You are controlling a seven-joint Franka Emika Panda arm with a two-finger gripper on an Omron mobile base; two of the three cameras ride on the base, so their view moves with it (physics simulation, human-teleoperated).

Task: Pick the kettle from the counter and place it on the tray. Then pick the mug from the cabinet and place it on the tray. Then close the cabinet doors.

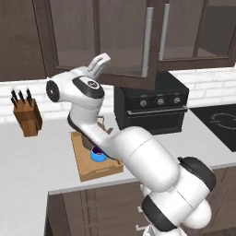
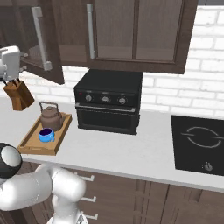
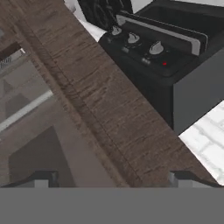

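Kettle (image 2: 50,116) and mug (image 2: 45,134) sit on the tray (image 2: 27,145).
Gripper (image 1: 102,62), jaws spread wide, is raised beside an open cabinet door (image 1: 110,41).

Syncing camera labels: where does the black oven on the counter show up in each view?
Left base view: oven right of centre, under the half-open cabinet door, behind the arm.
Right base view: oven at centre, right of the tray.
Hand view: oven at upper right, tilted, knobs facing up-left, beyond the door's wooden frame.
Shared landmark: the row of three knobs.
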